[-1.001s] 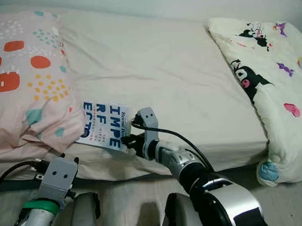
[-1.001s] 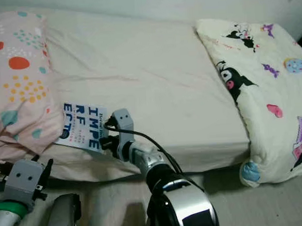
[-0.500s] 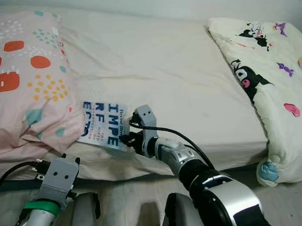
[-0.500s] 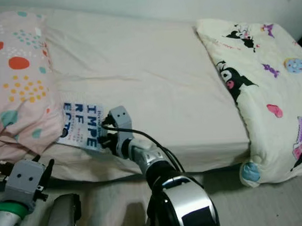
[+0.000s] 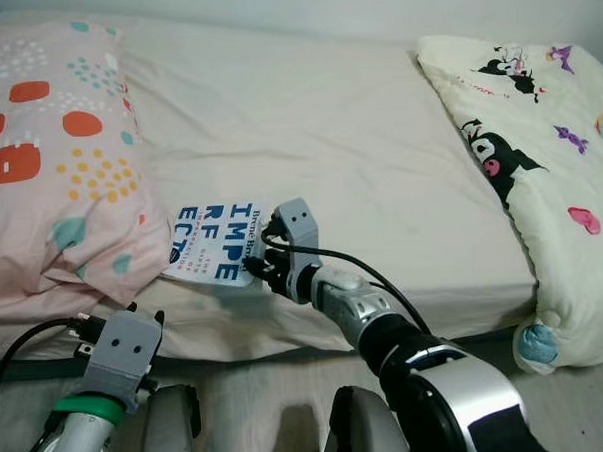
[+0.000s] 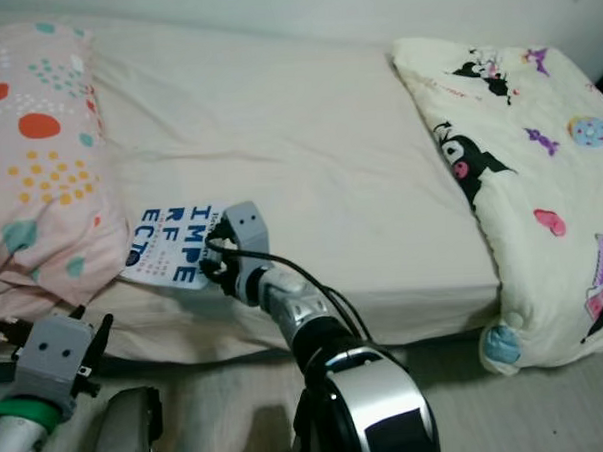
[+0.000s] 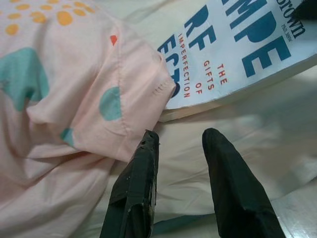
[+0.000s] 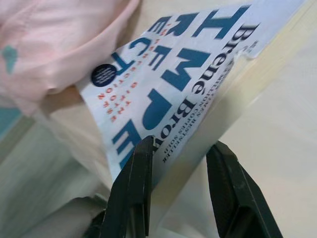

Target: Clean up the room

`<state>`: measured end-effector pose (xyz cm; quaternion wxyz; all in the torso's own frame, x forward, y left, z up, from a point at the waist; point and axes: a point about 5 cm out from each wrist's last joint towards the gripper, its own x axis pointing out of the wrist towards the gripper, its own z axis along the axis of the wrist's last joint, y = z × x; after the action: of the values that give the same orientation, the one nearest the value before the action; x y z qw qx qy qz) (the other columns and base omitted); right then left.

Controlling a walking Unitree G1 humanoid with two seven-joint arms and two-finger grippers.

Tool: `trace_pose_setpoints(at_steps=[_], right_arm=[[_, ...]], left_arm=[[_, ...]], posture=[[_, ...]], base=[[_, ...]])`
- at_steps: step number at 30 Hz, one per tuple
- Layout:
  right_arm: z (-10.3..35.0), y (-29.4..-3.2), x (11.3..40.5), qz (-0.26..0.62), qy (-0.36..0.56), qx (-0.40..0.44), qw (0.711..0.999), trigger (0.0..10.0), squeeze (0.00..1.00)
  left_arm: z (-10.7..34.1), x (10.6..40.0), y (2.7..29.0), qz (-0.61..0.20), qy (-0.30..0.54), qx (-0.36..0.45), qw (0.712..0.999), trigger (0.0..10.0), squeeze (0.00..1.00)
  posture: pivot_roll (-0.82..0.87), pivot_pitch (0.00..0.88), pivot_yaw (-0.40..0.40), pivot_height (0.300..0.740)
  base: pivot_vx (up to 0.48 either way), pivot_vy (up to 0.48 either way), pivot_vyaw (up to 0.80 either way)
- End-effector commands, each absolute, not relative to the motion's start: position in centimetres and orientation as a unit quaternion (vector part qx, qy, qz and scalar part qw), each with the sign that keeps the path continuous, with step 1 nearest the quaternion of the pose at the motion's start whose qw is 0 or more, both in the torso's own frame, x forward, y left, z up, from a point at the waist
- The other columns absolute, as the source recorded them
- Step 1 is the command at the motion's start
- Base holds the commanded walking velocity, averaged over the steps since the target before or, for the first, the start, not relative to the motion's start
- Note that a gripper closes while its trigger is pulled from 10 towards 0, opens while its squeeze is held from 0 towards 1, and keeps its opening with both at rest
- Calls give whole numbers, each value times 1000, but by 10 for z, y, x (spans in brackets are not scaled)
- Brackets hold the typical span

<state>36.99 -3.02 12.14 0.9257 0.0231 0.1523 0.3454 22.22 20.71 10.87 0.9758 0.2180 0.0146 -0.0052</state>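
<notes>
book (image 5: 217,245): white paperback with big blue letters, lying near the front edge of the bed, one corner tucked under the pink pillow
right gripper (image 5: 264,254): at the book's near corner, both black fingers parted around the book's edge
left gripper (image 7: 181,163): low beside the bed front, just short of the pillow corner, fingers parted with nothing between them
pink pillow (image 5: 48,157): spotted, at the bed's left
bed (image 5: 318,135): cream sheet, wrinkled
cartoon blanket (image 5: 539,166): heaped at the right, well apart from the book
</notes>
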Motion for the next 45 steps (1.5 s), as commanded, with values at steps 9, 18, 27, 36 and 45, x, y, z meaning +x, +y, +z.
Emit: trace_pose_setpoints(at_steps=[9, 18, 27, 36, 45], right_arm=[[139, -66, 388, 269, 113, 2, 957, 10000, 0], [154, -93, 398, 229, 80, 25, 970, 10000, 0], [90, -118, 361, 130, 61, 141, 980, 10000, 0], [58, -136, 329, 65, 36, 160, 984, 10000, 0], [50, -134, 313, 71, 22, 146, 987, 10000, 0]], left_arm=[[100, 248, 181, -57, 8, 196, 979, 10000, 0], [101, 270, 167, -73, -5, 180, 981, 10000, 0], [90, 298, 156, -13, 21, 142, 990, 10000, 0], [95, 305, 142, -36, -12, 131, 991, 10000, 0], [90, 304, 133, -42, -19, 124, 991, 10000, 0]], posture=[[182, 8, -75, 579], [138, 0, -54, 579], [69, 0, -22, 579], [23, 0, 15, 579], [13, 0, 9, 604]], base=[[0, 0, 0], [0, 0, 0], [0, 0, 0], [0, 0, 0], [0, 0, 0]])
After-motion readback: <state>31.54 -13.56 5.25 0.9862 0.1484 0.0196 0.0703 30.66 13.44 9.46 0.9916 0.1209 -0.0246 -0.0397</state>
